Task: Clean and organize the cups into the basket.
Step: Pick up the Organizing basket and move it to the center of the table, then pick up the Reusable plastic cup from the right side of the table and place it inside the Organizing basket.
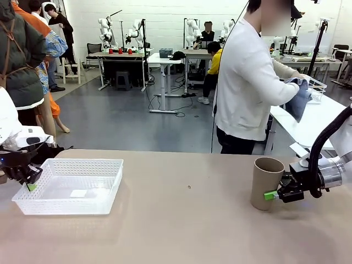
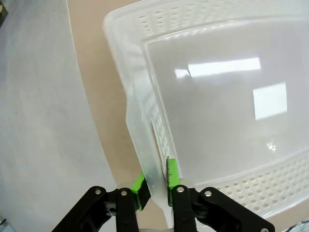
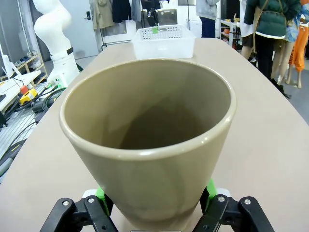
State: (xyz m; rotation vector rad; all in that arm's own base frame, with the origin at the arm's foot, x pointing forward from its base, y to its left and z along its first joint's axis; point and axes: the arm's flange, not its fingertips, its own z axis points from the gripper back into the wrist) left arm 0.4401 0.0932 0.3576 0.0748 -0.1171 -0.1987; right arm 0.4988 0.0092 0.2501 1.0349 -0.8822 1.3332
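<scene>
One tan-brown cup [image 1: 267,183] stands upright on the table at the right. My right gripper [image 1: 273,194] is shut on its lower part from the right side. In the right wrist view the cup [image 3: 149,145] shows its empty inside, with my right gripper [image 3: 154,193] clamped around its base. The white lattice basket [image 1: 69,184] sits at the left, empty. My left gripper [image 1: 30,184] is shut on its left short wall. In the left wrist view the basket's wall [image 2: 145,111] runs between the green pads [image 2: 171,181] of my left gripper [image 2: 154,186].
A person stands at the far right, turned to a side table, holding a blue cloth [image 1: 298,99] near a wire basket [image 1: 317,88]. Bare tan tabletop [image 1: 187,220] lies between basket and cup. The basket [image 3: 164,41] shows far across the table in the right wrist view.
</scene>
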